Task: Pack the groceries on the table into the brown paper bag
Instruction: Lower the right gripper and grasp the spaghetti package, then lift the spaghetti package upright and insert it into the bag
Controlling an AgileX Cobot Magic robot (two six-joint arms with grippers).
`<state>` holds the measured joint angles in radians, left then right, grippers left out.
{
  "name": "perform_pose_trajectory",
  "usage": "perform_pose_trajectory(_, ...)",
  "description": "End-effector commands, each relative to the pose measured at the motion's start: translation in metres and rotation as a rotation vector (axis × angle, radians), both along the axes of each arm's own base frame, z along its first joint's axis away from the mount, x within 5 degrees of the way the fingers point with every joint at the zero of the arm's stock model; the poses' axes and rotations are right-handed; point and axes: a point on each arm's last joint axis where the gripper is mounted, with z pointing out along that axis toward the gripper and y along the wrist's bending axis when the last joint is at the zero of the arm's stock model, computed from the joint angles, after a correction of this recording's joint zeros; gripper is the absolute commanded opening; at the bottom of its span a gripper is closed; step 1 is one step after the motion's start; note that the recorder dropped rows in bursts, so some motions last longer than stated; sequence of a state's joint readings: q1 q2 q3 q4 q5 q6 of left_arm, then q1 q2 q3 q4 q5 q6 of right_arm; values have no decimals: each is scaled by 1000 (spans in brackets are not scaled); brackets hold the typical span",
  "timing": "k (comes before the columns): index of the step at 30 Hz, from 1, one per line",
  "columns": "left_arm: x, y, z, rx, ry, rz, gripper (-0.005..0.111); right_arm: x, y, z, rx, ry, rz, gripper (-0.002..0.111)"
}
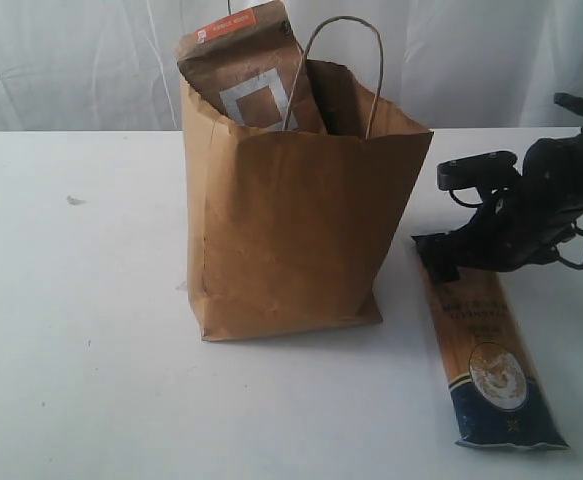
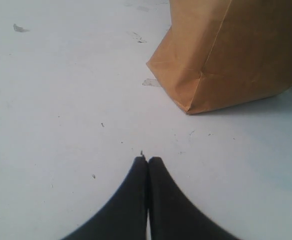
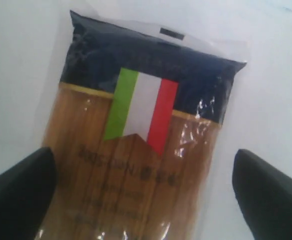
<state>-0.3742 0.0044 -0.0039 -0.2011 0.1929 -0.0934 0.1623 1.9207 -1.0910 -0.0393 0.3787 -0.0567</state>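
Observation:
The brown paper bag [image 1: 291,230] stands upright mid-table, and a brown pouch with an orange label [image 1: 246,75] sticks out of its top. A long pasta pack [image 1: 486,370] lies flat on the white table [image 1: 81,330] to the bag's right. My right gripper [image 1: 451,210] hovers open over the pack's far end. In the right wrist view the pasta pack [image 3: 135,150] lies between the spread fingers [image 3: 20,190] of the gripper [image 3: 143,152], with bare table showing beside one of them. My left gripper [image 2: 148,160] is shut and empty, well above the table near a bottom corner of the bag [image 2: 236,60].
One twisted paper handle [image 1: 346,60] loops up above the bag's rim. A small scrap [image 1: 74,200] lies on the table at the far left. A white curtain hangs behind the table.

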Motion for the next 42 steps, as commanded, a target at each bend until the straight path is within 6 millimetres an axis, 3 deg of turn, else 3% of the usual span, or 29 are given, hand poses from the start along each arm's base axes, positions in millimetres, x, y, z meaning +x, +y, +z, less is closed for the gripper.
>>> perform_pose_trajectory(1, 0, 0, -1, 0, 0, 1, 0, 5, 0, -10, 8, 40, -18, 88)
perform_pose_trajectory(11, 0, 0, -1, 0, 0, 1, 0, 1, 11, -14, 42, 108, -16, 88)
perform_pose_trajectory(15, 0, 0, -1, 0, 0, 1, 0, -3, 11, -34, 27, 193, 2, 84)
perform_pose_trajectory(18, 0, 0, -1, 0, 0, 1, 0, -7, 10, -48, 14, 262, 8, 64)
perform_pose_trajectory(23, 0, 0, -1, 0, 0, 1, 0, -9, 10, -52, 10, 287, 8, 6)
perform_pose_trajectory(24, 0, 0, -1, 0, 0, 1, 0, -8, 10, -48, 12, 276, 9, 1)
perform_pose_trajectory(28, 0, 0, -1, 0, 0, 1, 0, -6, 10, -21, 23, 189, 19, 0)
perform_pose_trajectory(34, 0, 0, -1, 0, 0, 1, 0, -11, 9, 52, 56, -15, 25, 0)
perform_pose_trajectory(42, 0, 0, -1, 0, 0, 1, 0, -45, 4, 139, 80, -211, 52, 0)
